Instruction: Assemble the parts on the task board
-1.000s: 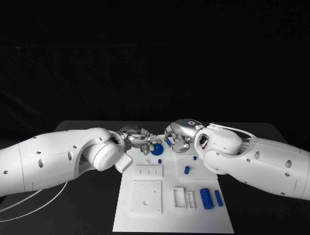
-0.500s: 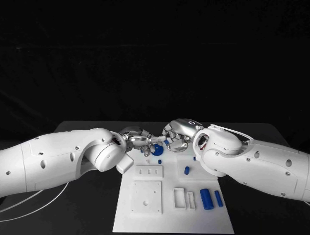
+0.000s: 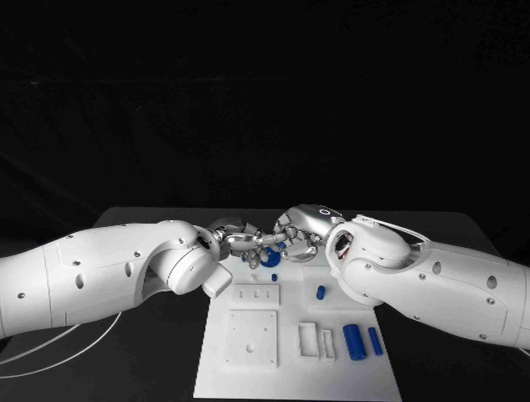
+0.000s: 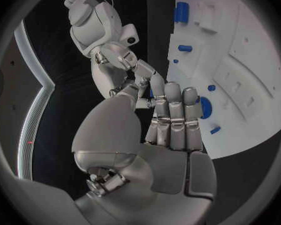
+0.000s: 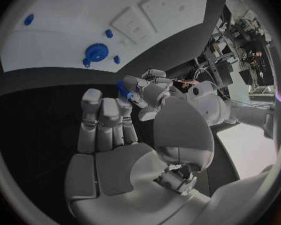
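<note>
Both arms reach in over the far end of the task board (image 3: 295, 368), which lies lengthwise on the black surface (image 3: 156, 352). The left robot hand (image 3: 243, 241) and the right robot hand (image 3: 299, 234) meet just above the board's far edge, fingertips almost touching. From the right wrist camera, the right robot hand pinches a small blue part (image 5: 123, 89) between thumb and fingers. The right robot hand (image 5: 109, 120) has its fingers curled and side by side. From the left wrist camera, the left hand's own fingers (image 4: 172, 115) stand together, with the right robot hand (image 4: 125, 60) close beyond them. A blue gear (image 3: 269, 255) lies on the board directly under the two hands; the right wrist view shows the gear (image 5: 95, 52) flat on the white plate with small blue pegs (image 5: 108, 33) near it. Further toward the robot, a short blue peg (image 3: 319, 291) lies near the board's middle, and two blue cylinders (image 3: 354, 340) lie side by side near the right edge. White raised fixtures sit on the board: a small slotted block (image 3: 254, 293), a larger square block (image 3: 251, 337), and two narrow upright pieces (image 3: 310, 338). A white cable (image 3: 48, 352) trails across the surface beneath the left arm.
</note>
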Controlling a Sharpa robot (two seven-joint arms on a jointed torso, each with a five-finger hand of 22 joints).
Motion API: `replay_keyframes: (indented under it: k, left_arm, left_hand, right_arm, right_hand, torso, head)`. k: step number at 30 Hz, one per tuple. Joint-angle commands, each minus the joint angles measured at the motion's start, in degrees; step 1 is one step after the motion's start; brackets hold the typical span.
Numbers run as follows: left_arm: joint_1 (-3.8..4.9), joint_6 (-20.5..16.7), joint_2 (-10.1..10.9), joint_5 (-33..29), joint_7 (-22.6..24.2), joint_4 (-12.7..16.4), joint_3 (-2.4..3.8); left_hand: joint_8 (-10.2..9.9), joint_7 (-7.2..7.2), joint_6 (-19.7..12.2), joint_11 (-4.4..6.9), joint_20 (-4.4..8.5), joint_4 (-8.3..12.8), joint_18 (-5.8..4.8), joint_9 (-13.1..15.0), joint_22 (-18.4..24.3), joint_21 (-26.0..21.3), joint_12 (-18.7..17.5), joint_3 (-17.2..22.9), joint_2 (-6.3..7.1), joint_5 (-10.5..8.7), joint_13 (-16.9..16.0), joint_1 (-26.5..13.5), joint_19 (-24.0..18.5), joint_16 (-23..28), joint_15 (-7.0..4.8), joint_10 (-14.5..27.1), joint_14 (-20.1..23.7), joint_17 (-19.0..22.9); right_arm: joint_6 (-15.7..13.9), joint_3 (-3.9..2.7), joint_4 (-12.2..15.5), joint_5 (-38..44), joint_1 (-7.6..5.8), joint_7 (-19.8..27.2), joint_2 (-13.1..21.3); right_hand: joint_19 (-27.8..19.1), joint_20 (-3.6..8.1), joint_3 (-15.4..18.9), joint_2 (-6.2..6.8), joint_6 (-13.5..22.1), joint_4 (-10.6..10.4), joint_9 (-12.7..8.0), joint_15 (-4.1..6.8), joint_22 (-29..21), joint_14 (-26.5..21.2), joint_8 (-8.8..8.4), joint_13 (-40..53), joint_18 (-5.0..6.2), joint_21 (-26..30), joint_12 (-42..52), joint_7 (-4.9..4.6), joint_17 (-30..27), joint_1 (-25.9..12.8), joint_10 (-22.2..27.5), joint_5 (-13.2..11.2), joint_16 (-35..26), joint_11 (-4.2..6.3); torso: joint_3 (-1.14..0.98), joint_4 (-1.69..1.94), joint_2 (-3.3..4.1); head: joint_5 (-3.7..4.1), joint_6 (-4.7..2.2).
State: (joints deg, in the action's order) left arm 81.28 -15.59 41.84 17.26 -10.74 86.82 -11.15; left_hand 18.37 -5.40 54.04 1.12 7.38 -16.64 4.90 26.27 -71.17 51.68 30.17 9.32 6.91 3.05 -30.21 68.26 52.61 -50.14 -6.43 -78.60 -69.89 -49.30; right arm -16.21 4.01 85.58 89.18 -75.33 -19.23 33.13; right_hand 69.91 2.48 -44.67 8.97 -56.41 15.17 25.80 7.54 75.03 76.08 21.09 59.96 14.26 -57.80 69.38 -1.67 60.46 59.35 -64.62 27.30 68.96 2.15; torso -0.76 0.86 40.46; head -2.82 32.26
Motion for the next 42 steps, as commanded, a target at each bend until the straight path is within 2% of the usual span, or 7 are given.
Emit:
replay_keyframes:
  k: [1,15,25,32,34,36,42]
  left_arm:
    - [0.08,-1.21,-0.18,0.28,-0.27,0.17,0.08]
    - [0.08,-1.46,-0.38,0.27,-1.36,-0.10,0.08]
    - [0.08,-1.19,-0.77,0.32,-2.26,-0.48,0.08]
    - [0.08,-0.45,-1.16,0.41,-3.15,-0.58,0.07]
    - [0.08,-0.24,-1.25,0.59,-3.32,-0.59,0.06]
    - [0.08,-0.28,-1.30,0.59,-3.41,-0.62,0.06]
    - [0.08,-0.47,-1.39,0.73,-3.84,-0.71,0.06]
  left_hand:
    - [0.11,0.11,0.50,0.07,3.77,0.03,-0.55,-0.11,0.10,-0.03,0.02,0.47,-0.41,0.27,0.13,-0.24,-0.32,0.09,-0.06,0.57,0.46,0.19]
    - [-0.05,0.19,1.23,0.13,4.08,0.09,-0.99,-0.06,0.16,0.11,0.14,0.20,-3.23,0.21,0.27,1.37,-0.64,-0.28,-0.02,0.59,0.52,1.02]
    - [0.02,0.36,1.87,0.28,4.24,-0.04,-1.14,0.02,0.21,0.18,0.19,-0.32,-4.34,0.21,0.35,0.57,-0.72,-0.53,-0.08,0.53,0.53,1.35]
    - [0.39,0.65,2.95,0.55,4.39,-0.02,-1.19,0.21,0.26,0.21,0.24,-0.61,-3.38,0.86,0.41,-0.20,-0.76,-0.69,-0.15,0.47,0.56,1.59]
    - [0.71,0.90,3.82,0.75,4.51,0.04,-1.20,0.38,0.29,0.26,0.32,-0.27,-2.92,3.56,0.43,0.12,-0.74,-0.89,-0.24,0.37,0.51,1.72]
    - [0.78,0.98,4.13,0.83,4.55,0.10,-1.23,0.44,0.30,0.30,0.35,-0.20,-2.78,4.22,0.44,0.25,-0.74,-0.99,-0.27,0.34,0.53,1.81]
    - [1.31,1.34,5.52,1.13,4.65,-0.02,-1.36,0.92,0.37,0.39,0.42,-0.33,-2.21,4.02,0.52,-0.40,-0.70,-1.27,-0.33,0.25,0.51,2.10]
  right_arm:
    - [-0.37,-0.01,0.35,1.57,0.06,-0.57,-0.19]
    - [-0.70,-0.01,1.29,2.64,0.18,-0.86,-0.09]
    - [-0.61,-0.01,1.67,3.20,0.27,-0.95,-0.20]
    - [-0.51,-0.01,1.81,3.89,0.30,-1.13,-0.50]
    - [-0.38,-0.01,1.84,4.28,0.30,-1.20,-0.56]
    - [-0.28,-0.01,1.83,4.40,0.30,-1.26,-0.63]
    - [-0.05,-0.01,1.95,4.87,0.30,-1.49,-0.72]
  right_hand:
    - [0.19,-0.14,0.36,0.13,-5.41,-0.11,0.43,0.35,0.72,-0.12,0.39,0.09,0.74,-0.14,0.17,-2.64,-0.05,-0.36,-0.38,0.16,0.12,-0.15]
    - [0.20,-0.15,0.37,0.11,-5.43,-0.14,0.42,0.36,0.71,-0.13,0.38,0.12,0.74,-0.14,0.14,-2.63,-0.08,-0.37,-0.40,0.14,0.10,-0.15]
    - [0.21,-0.15,0.35,0.13,-5.46,-0.14,0.42,0.37,0.70,-0.13,0.38,0.14,0.74,-0.13,0.12,-2.62,-0.10,-0.34,-0.43,0.17,0.08,-0.14]
    - [0.21,-0.15,0.34,0.13,-5.47,-0.13,0.41,0.37,0.70,-0.13,0.38,0.15,0.74,-0.13,0.12,-2.61,-0.11,-0.32,-0.44,0.19,0.07,-0.13]
    - [0.21,-0.15,0.33,0.13,-5.47,-0.13,0.41,0.38,0.69,-0.13,0.38,0.15,0.74,-0.13,0.11,-2.61,-0.11,-0.32,-0.44,0.20,0.07,-0.13]
    - [0.21,-0.15,0.33,0.14,-5.47,-0.13,0.41,0.38,0.69,-0.13,0.38,0.15,0.74,-0.12,0.11,-2.61,-0.11,-0.31,-0.44,0.21,0.07,-0.13]
    - [0.22,-0.15,0.30,0.15,-5.49,-0.13,0.41,0.38,0.69,-0.13,0.38,0.17,0.74,-0.12,0.09,-2.60,-0.12,-0.28,-0.45,0.24,0.06,-0.12]
  torso:
    - [0.00,0.06,0.03]
    - [-0.05,-0.03,0.06]
    - [-0.08,-0.05,0.05]
    - [-0.08,-0.02,0.05]
    - [-0.07,-0.01,0.06]
    - [-0.06,-0.01,0.06]
    - [-0.04,-0.03,0.04]
  head:
    - [-0.06,-0.03]
    - [-0.28,-0.04]
    - [-0.34,0.11]
    - [-0.37,0.18]
    - [-0.38,0.21]
    - [-0.38,0.21]
    - [-0.42,0.28]
